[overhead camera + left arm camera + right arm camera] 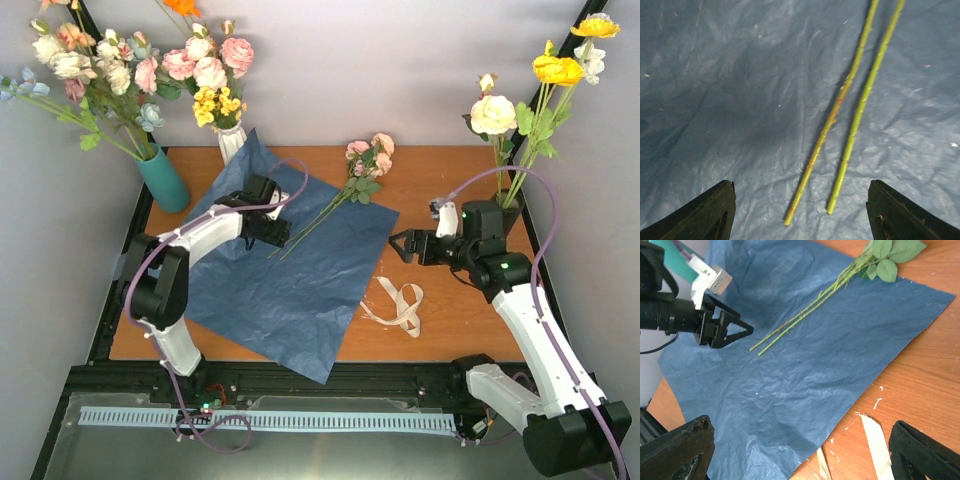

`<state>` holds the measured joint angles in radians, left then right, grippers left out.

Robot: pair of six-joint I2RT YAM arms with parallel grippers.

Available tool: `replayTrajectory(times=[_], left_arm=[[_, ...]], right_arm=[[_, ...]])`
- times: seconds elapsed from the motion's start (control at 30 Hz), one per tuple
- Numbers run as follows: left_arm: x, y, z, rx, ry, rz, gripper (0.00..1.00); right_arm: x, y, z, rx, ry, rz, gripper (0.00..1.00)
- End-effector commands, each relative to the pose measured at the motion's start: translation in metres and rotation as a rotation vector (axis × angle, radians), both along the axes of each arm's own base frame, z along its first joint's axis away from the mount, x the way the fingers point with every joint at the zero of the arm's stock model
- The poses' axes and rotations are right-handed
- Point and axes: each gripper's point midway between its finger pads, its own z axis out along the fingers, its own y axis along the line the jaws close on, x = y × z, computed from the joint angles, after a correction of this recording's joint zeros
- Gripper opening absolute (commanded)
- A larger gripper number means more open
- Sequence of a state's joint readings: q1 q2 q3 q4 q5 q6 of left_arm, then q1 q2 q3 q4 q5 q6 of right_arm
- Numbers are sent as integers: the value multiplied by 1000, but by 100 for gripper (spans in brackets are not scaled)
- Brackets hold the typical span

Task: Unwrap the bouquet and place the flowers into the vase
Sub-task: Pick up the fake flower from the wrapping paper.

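Two stems (832, 117) on blue paper (290, 290); ribbon (400, 305), teal vase (165, 180) nearby

Two stems (867, 90), one paper sheet (290, 280), one ribbon (403, 305)

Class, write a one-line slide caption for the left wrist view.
Two thin green flower stems lie side by side on crinkled dark-blue paper, lower ends between the left gripper's open black fingers.
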<state>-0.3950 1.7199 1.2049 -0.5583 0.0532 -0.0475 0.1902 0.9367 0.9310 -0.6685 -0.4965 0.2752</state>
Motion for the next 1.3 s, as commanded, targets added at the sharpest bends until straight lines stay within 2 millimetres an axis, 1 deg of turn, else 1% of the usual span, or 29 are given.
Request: replayTrajectory(times=[0.0, 0.03, 0.07, 0.23, 0.5, 0.7, 0.93, 1.0, 1.13, 1.27], left_arm=[[14, 10, -15, 84, 21, 4, 70], [16, 9, -19, 85, 27, 1, 68], [19, 7, -22, 81, 34, -5, 66], [27, -1, -34, 64, 58, -17, 55], [34, -14, -52, 23, 96, -27, 46], [35, -26, -56, -34, 117, -46, 44], [38, -33, -60, -68, 122, -46, 42], [39, -38, -60, -86, 120, -60, 42], [45, -46, -62, -87, 111, -75, 39], [56, -54, -60, -89, 94, -88, 37]], right_arm=[[9, 6, -9, -29, -15, -8, 93], [6, 13, -13, -37, -8, 18, 93], [5, 14, -15, -43, -4, 23, 93], [3, 12, -23, -73, 6, 28, 93], [-5, 12, -31, -81, 18, 45, 93], [-9, 10, -36, -94, 23, 50, 93], [-9, 10, -41, -97, 32, 53, 93], [-9, 11, -40, -95, 29, 57, 93], [-9, 12, -41, -95, 32, 60, 93], [-8, 12, -42, -96, 36, 62, 93]])
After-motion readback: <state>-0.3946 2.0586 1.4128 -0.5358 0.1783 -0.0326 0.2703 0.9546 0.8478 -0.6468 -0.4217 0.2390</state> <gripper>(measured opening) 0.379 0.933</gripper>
